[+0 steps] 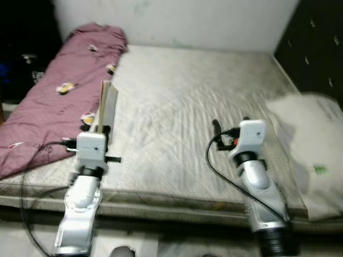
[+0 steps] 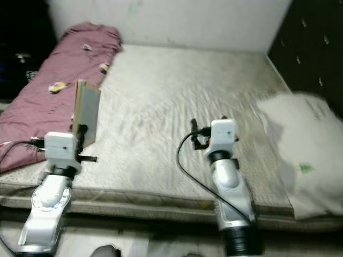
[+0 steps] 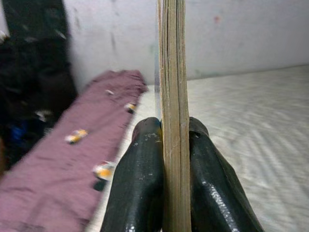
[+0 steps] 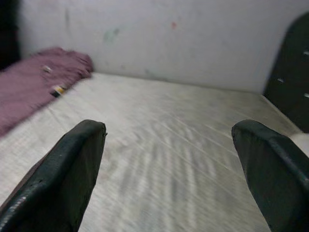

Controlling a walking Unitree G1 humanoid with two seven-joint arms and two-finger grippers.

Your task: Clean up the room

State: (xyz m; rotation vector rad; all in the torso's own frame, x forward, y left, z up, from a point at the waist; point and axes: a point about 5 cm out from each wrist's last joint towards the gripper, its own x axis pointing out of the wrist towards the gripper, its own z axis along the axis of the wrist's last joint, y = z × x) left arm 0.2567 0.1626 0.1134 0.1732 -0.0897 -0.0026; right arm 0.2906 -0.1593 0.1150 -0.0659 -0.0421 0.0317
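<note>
Maroon quilt (image 1: pixel 59 101) with small printed patches, lying lengthwise along the left edge of the mattress (image 1: pixel 187 107), reaching up to the pale wall (image 1: pixel 177 21) at the head; dark clutter beyond its left side, too dim to make out

Left gripper (image 3: pixel 175 159) raised above the near-left part of the mattress, just beside the quilt's inner edge; both black fingers (image 3: pixel 140 183) clenched on a book (image 1: pixel 105 110), one pressed against each cover

Book held upright, clear of the mattress, yellowed page edges facing the wrist camera, upper end standing well above the fingertips; cover seen broadside in the right eye view

Grey-white mattress bare across its middle, surface faintly rippled

Right gripper (image 4: pixel 169 169) hovering over the near-right part of the mattress, pointed toward the far wall, fingers spread wide and released, holding nothing; black cable (image 1: pixel 220 171) looping from its wrist down along the silver forearm

White pillow (image 1: pixel 316 150) at the right edge of the mattress, lying against the dark tufted headboard (image 1: pixel 316 48)
</note>
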